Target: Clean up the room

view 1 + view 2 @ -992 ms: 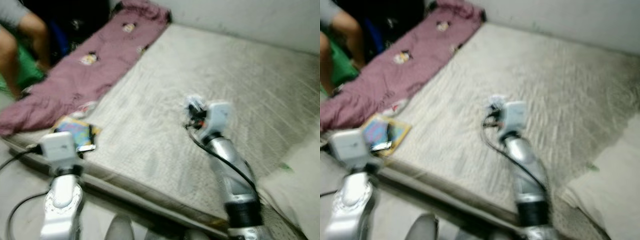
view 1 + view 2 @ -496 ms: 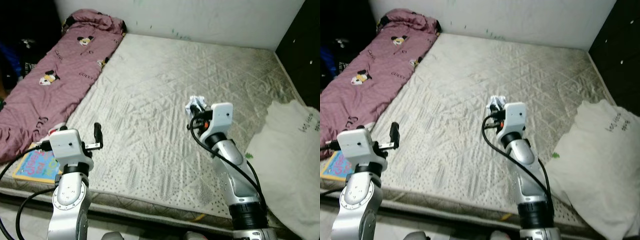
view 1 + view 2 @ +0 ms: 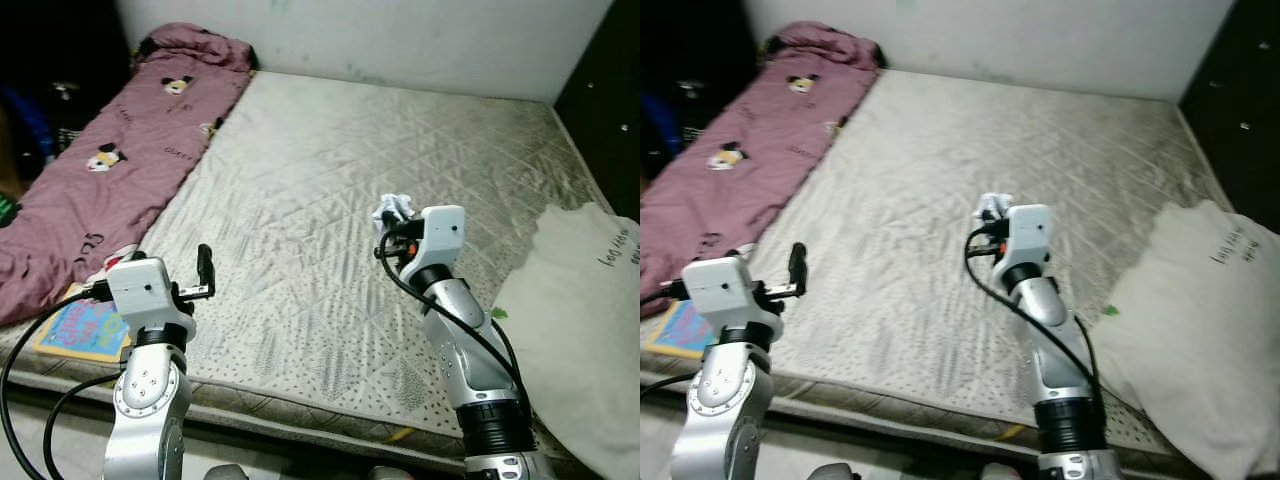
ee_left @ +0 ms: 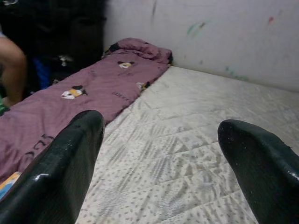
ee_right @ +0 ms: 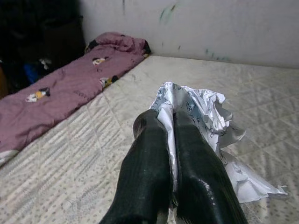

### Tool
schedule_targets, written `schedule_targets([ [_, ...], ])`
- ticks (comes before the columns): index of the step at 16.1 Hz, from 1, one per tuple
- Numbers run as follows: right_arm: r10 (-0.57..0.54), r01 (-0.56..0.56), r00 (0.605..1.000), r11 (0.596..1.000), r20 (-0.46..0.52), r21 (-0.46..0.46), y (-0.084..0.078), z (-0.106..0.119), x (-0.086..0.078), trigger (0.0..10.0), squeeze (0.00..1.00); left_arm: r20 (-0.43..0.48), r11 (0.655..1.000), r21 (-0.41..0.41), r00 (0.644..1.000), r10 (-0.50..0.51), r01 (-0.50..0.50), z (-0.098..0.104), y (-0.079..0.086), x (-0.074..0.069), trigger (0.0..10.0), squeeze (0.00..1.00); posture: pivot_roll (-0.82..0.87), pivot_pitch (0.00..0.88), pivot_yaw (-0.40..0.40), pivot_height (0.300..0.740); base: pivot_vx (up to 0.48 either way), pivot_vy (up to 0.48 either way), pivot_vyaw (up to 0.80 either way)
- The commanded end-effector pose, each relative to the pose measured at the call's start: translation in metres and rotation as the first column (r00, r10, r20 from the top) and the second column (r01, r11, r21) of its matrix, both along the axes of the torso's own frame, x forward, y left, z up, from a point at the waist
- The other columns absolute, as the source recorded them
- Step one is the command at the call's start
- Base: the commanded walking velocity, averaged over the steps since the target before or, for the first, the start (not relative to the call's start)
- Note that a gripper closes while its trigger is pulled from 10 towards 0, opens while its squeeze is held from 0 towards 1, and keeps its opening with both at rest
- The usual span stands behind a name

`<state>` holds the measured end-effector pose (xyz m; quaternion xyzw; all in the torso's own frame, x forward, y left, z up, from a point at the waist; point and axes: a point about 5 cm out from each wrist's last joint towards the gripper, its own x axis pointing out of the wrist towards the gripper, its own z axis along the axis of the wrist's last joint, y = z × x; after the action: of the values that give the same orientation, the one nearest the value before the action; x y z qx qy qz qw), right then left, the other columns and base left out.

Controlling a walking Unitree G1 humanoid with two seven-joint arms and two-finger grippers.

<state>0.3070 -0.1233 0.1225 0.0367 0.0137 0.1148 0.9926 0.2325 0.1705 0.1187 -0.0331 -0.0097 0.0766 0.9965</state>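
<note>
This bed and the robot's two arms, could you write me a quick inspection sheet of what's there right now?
Surface: bare quilted mattress, grey-white.
Job's things: crumpled paper pinched in the right gripper, held above the mattress.
Clutter: purple blanket along the mattress's left side; colourful book at its near left corner; white pillow at the right edge.
Grippers: left gripper open, holding nothing, over the near left of the mattress; right shut on the paper.
Cables: black cable along the right arm; another by the left arm.
Surroundings: white wall behind; a person's leg beside the blanket.
</note>
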Motion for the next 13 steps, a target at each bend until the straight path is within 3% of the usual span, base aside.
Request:
schedule_targets([
  [1,0.024,-0.024,1.0,1.0,0.003,0.001,0.0077,0.0013,0.0021,10.0,0.0,-0.006,1.0,0.006,1.0,0.017,-0.017,-0.0009,0.0052,-0.0003,10.0,0.0,0.0,0.0,-0.03,0.74,0.0,0.48,-0.58],
  [4,0.045,-0.046,0.998,0.999,0.047,0.01,0.01,0.0065,0.0024,10.0,0.0,0.001,1.0,0.0,1.0,0.014,-0.014,-0.0002,0.004,0.0012,10.0,0.0,0.0,0.0,-0.032,0.74,0.0,0.48,-0.41],
  [6,0.014,-0.013,1.0,0.998,0.018,-0.056,0.0087,0.0022,0.0042,10.0,0.0,0.003,1.0,-0.003,1.0,0.011,-0.011,0.0,0.0029,0.0025,10.0,0.0,0.0,0.0,-0.034,0.74,0.0,0.48,0.0],
  [9,0.04,-0.04,0.999,0.999,0.004,-0.017,0.0104,0.0011,0.004,10.0,0.0,0.001,1.0,-0.007,1.0,0.015,-0.015,-0.0002,0.0028,0.0028,10.0,0.0,0.0,0.0,-0.034,0.74,0.0,0.48,0.0],
  [11,0.045,-0.045,0.999,0.999,-0.018,0.017,0.0112,-0.0015,0.0036,10.0,0.0,0.001,1.0,-0.009,1.0,0.017,-0.017,-0.0007,0.0026,0.003,10.0,0.0,0.0,0.0,-0.038,0.74,0.0,0.48,-0.8],
  [13,0.054,-0.054,0.999,0.999,-0.007,-0.008,0.0116,-0.0006,0.0042,10.0,0.0,0.0,1.0,-0.012,1.0,0.019,-0.019,-0.001,0.0025,0.0034,10.0,0.0,0.0,0.0,-0.042,0.74,0.0,0.48,-0.8],
])
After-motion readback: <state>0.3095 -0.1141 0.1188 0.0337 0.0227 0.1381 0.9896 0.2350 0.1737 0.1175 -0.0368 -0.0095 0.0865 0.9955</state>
